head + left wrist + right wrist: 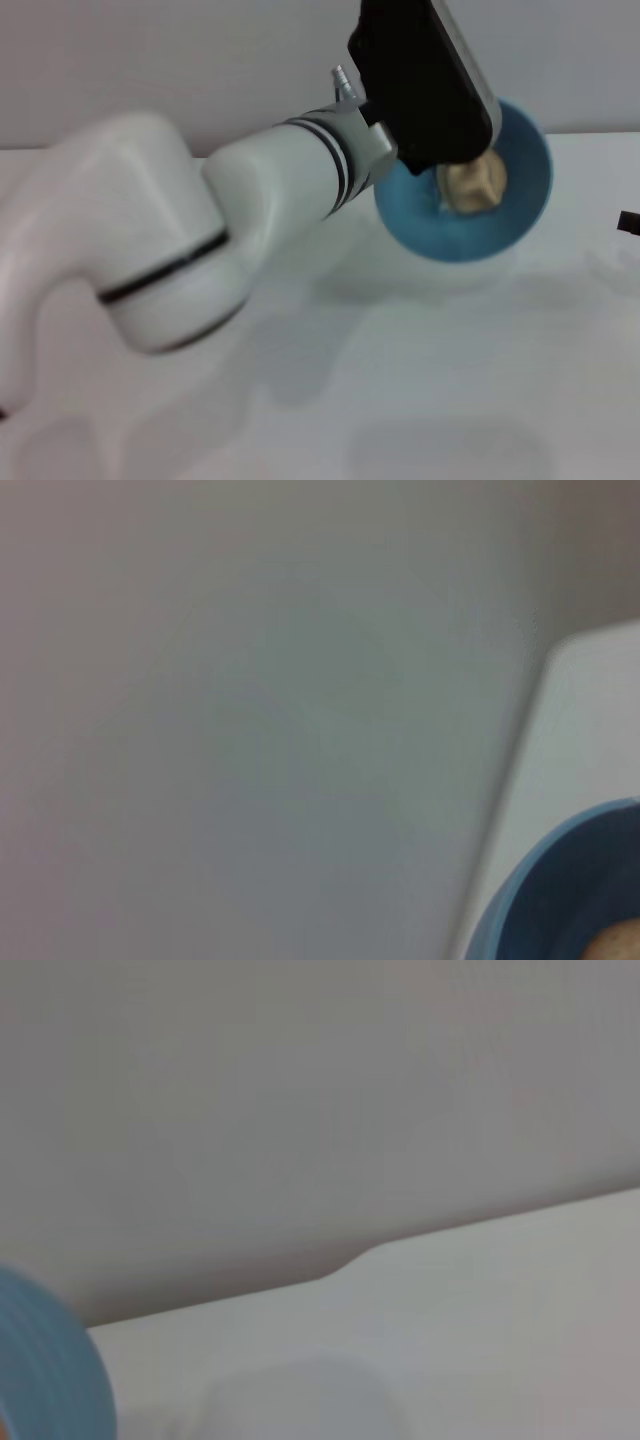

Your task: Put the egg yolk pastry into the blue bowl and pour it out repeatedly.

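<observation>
Egg yolk pastry point(476, 187) in tilted blue bowl point(520, 215), above white table point(420, 380).

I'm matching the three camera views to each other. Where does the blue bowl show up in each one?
Head view: the blue bowl is upper right of centre, tipped toward the camera, with the left gripper at its rim.
Left wrist view: bottom right corner.
Right wrist view: bottom left edge.
Shared landmark: the white table under the bowl.

Plain white table point(420, 400), only shadows on its visible surface, under the lifted bowl.
</observation>
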Motion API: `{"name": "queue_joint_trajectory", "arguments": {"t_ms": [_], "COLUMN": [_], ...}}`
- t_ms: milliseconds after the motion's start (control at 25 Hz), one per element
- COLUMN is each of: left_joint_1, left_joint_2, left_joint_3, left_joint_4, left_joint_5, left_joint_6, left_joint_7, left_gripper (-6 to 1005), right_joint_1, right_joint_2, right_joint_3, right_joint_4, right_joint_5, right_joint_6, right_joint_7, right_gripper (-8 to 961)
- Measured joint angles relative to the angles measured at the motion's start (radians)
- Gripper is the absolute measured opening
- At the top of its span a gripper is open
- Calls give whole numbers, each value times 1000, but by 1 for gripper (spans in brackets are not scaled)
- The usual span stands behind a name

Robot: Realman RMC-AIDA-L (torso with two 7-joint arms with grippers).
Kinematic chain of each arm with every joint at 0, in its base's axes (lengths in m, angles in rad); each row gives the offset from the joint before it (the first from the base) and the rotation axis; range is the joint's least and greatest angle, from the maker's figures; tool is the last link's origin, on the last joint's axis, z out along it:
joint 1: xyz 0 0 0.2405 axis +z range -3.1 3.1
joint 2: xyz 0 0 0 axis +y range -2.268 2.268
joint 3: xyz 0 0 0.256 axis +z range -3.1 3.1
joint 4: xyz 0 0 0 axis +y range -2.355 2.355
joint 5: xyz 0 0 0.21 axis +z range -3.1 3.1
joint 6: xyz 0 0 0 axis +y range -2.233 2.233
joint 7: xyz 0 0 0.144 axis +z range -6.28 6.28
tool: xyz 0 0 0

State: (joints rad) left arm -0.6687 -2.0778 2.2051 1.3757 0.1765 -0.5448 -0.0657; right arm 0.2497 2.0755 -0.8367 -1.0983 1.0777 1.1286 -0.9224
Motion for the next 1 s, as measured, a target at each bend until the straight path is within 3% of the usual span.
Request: {"name": "queue_joint_trajectory", "arguments": {"t_ms": [160,320,680,840,1000], "left_joint_1": [48,59,48,44,42], "left_joint_2": [0,1,-1,-1,-1], "left_joint_3": [49,117,361,410,419], "left_joint_4": [-5,-22,-142,-208,-237], "left_joint_5": [270,552,1264,1466,1528], "left_joint_6": [103,90,-188,-335,-387], "left_joint_7": [-177,-366,-909,-1101,-1150], "left_gripper": [7,7,3,1,1], "right_joint_1": [4,8,11,12,15], "right_joint_2": [-1,-1,-2,-1,-1], "right_joint_3": [1,2,3,2,-1], "right_joint_4": [17,23,35,35,35], "right_joint_5": [1,1,38,38,40], "right_joint_6": [0,0,-3,-3,-3], "right_joint_7": [-1,-2,-4,-4,-4], "right_gripper": [504,504,503,503,503]}}
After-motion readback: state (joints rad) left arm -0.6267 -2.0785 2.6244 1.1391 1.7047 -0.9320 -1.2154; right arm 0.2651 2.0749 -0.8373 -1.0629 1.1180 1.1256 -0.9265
